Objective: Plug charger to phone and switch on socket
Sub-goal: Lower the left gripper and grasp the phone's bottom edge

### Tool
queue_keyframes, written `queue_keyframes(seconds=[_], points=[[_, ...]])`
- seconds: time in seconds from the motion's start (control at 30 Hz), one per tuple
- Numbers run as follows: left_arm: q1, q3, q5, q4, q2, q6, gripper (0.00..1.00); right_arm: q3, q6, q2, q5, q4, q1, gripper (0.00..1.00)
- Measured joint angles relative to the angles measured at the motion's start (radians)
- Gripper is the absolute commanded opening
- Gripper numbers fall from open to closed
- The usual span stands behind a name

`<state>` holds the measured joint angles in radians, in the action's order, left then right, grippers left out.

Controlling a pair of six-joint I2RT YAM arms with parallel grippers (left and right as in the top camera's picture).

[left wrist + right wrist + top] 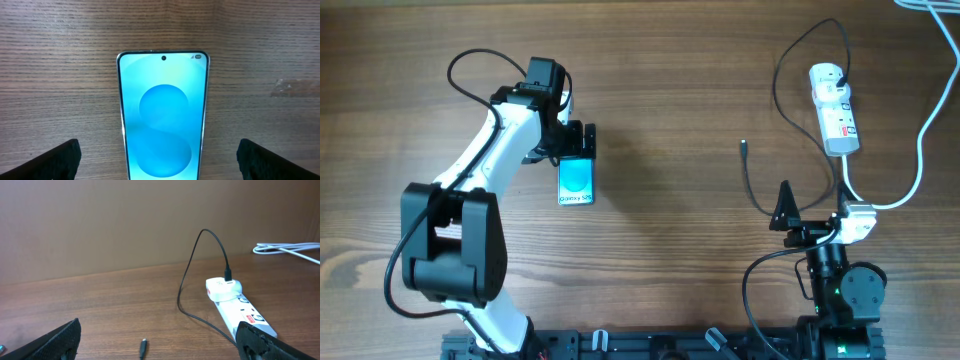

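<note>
The phone (pixel 577 181) lies flat on the wooden table with its turquoise screen up; in the left wrist view it (pixel 163 120) sits between my fingers. My left gripper (pixel 576 140) is open above the phone's top end, touching nothing. The white socket strip (pixel 834 110) lies at the far right, with a white adapter plugged in its far end (pixel 223 288). The black charger cable (pixel 790 120) loops from it, and its plug tip (pixel 744 146) lies free on the table, also in the right wrist view (pixel 143 346). My right gripper (pixel 798 215) is open and empty near the front.
A thick white cord (pixel 920 140) runs from the socket's near end past my right arm and off the far right edge; it also shows in the right wrist view (pixel 290 249). The black cables of my arms trail near their bases.
</note>
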<state>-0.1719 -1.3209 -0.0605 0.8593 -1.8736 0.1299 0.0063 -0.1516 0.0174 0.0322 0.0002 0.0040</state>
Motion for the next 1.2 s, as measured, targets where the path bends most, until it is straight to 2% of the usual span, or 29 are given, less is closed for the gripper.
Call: queue_keyframes(seconds=[0.63, 0.83, 1.2], points=[[-0.003, 0.118, 0.0, -0.099, -0.01, 0.007, 1.0, 0.0, 0.0, 0.0, 0.0, 0.0, 0.0, 0.99], [-0.053, 0.137, 0.0, -0.135, -0.011, 0.007, 1.0, 0.0, 0.0, 0.0, 0.0, 0.0, 0.0, 1.0], [-0.077, 0.187, 0.098, -0.157, -0.011, 0.071, 1.0, 0.0, 0.0, 0.0, 0.0, 0.0, 0.0, 0.99]])
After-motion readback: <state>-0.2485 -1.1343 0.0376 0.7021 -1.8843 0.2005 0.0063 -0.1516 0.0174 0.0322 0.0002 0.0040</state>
